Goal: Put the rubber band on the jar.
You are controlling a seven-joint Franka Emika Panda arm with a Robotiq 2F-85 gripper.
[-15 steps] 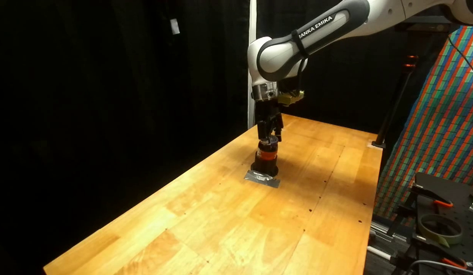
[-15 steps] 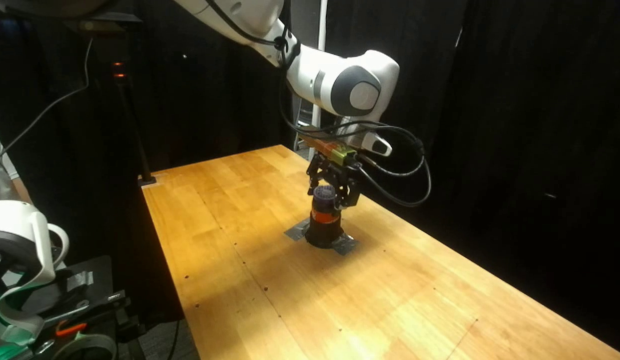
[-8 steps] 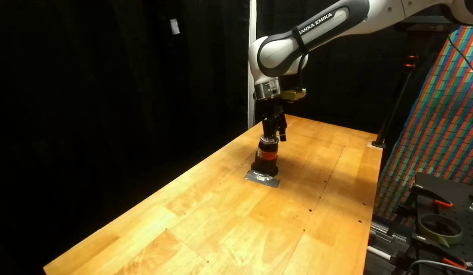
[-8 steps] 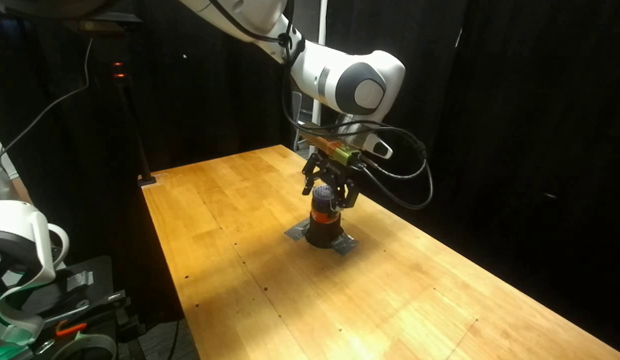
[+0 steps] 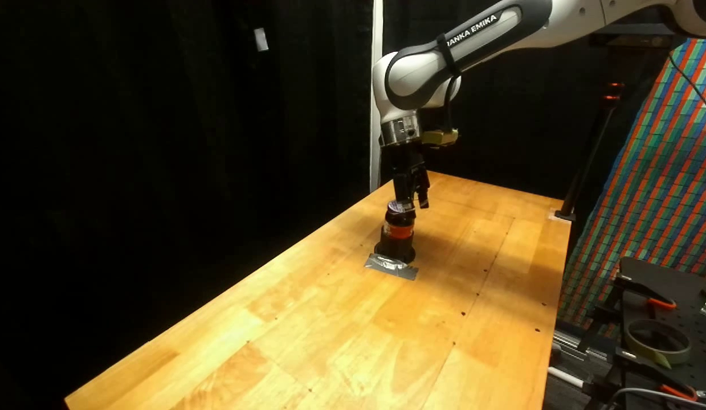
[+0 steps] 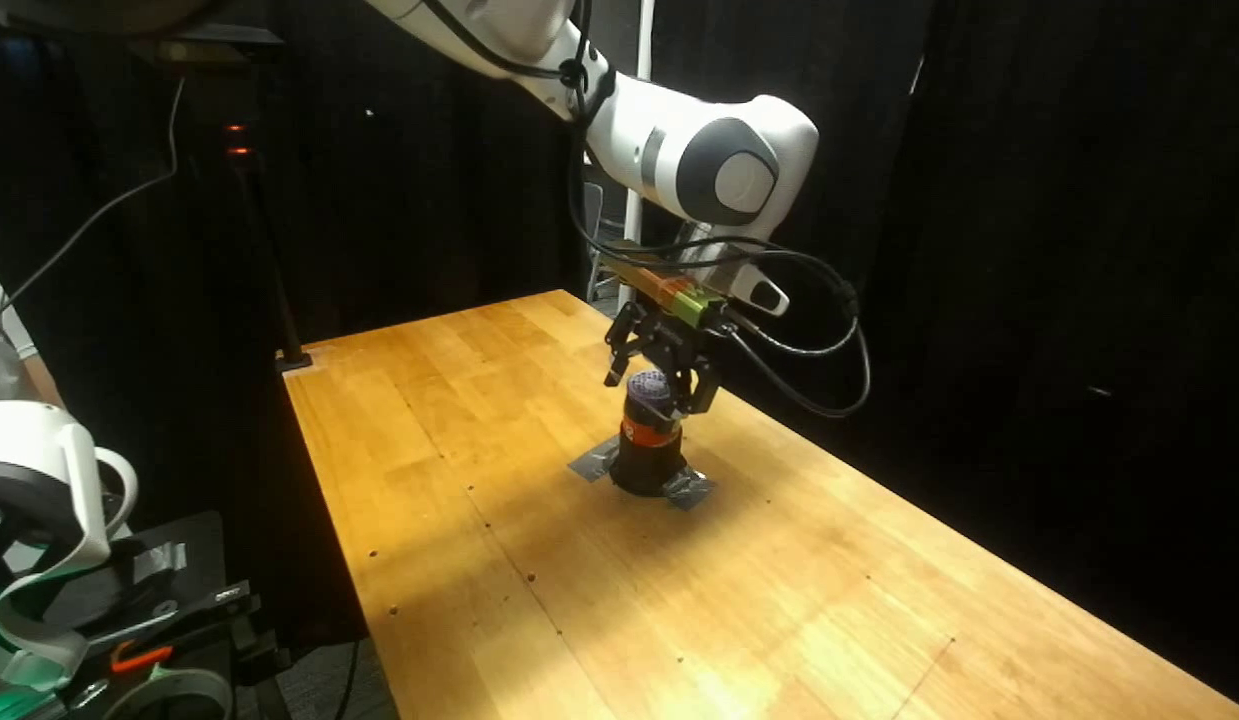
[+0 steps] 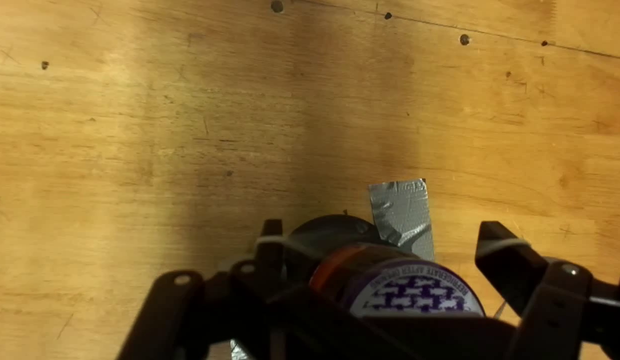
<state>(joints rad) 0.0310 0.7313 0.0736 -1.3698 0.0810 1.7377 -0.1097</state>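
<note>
Your step looks like fitting the rubber band over the jar; wide-spread jaws bear it round their tips, pinching nothing. Next, centre and lower.

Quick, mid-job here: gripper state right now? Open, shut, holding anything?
Gripper: open, jaws spread, not closed on the jar; seems to carry the rubber band, a pale strip on both jaws.
</note>
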